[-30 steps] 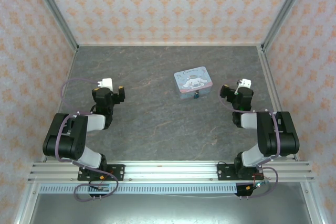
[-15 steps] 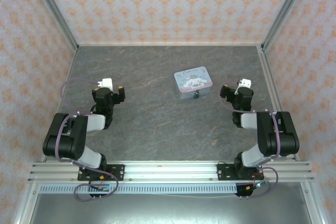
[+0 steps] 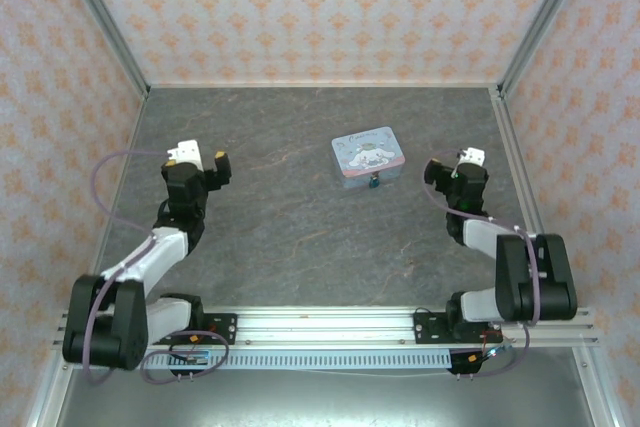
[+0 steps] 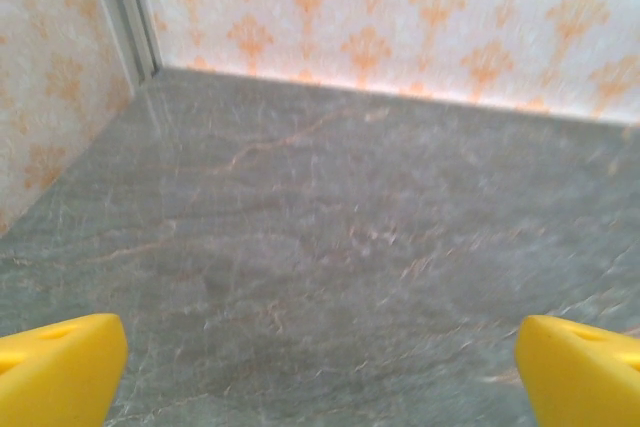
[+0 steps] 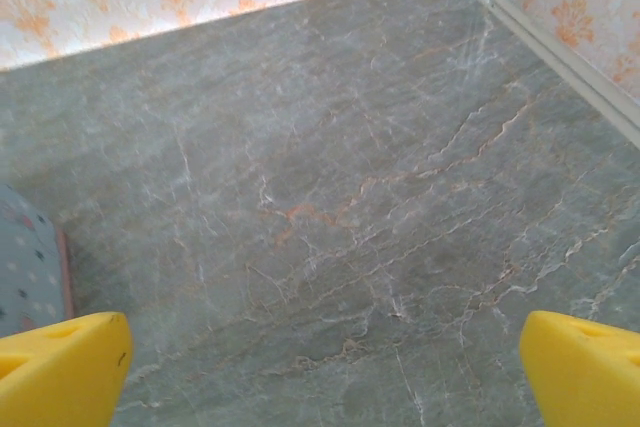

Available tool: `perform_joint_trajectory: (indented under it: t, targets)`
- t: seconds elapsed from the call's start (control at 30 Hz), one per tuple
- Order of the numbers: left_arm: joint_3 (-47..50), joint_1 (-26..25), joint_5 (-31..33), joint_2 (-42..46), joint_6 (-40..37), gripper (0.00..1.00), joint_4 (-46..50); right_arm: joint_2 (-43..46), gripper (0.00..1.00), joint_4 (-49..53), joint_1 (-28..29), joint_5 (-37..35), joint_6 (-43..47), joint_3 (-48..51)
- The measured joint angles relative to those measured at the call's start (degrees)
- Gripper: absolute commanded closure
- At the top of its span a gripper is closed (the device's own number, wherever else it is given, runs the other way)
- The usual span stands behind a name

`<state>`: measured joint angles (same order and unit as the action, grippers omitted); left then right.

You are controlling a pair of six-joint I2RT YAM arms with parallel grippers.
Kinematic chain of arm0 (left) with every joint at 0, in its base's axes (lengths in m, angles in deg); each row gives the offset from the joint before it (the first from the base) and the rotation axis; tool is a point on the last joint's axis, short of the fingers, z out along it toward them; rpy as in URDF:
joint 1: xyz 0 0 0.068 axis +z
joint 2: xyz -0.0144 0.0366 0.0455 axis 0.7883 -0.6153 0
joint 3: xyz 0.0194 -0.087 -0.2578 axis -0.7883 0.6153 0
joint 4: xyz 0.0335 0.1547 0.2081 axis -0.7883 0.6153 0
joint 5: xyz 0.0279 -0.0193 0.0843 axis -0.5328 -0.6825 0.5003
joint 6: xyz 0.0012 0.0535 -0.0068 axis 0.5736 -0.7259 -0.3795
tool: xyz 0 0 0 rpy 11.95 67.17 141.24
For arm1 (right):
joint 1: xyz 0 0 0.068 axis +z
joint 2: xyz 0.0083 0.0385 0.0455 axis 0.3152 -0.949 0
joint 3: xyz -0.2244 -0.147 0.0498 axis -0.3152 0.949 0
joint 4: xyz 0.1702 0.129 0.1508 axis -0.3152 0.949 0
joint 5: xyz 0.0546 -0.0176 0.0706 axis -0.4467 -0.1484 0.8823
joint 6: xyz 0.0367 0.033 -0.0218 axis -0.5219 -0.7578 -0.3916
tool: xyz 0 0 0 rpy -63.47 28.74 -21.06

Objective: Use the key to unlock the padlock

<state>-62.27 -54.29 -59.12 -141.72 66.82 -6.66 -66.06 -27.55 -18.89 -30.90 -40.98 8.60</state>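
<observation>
Risk: left claw [image 3: 200, 159] and right claw [image 3: 462, 162] stood wide open and empty, and a broad approach could shove the tin [image 3: 367, 155], swinging the tiny padlock [image 3: 374, 183] at its near edge.

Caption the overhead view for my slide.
Left arm and right arm flank a pale-blue tin, padlock at its near edge.

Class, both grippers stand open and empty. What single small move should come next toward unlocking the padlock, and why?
Probably ease the right gripper left toward the padlock at the near edge of the cartoon tin: it is the nearer arm, its jaws are open, and bare table lies between.
</observation>
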Motion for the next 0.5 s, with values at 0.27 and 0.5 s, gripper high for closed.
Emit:
perform_joint_trajectory:
  t: [0.27, 0.5]
  targets:
    - [-7.19, -1.44, -6.95, 7.08, 18.27, 0.0, 17.59, 12.04, 0.1, 25.16, 0.0, 3.08, -9.77, -9.79]
    - [-10.01, -13.7, -12.46, 1.01, 30.34, 0.0, 21.81, 17.49, 0.24, 49.35, 2.36, 9.6, -20.15, -15.23]
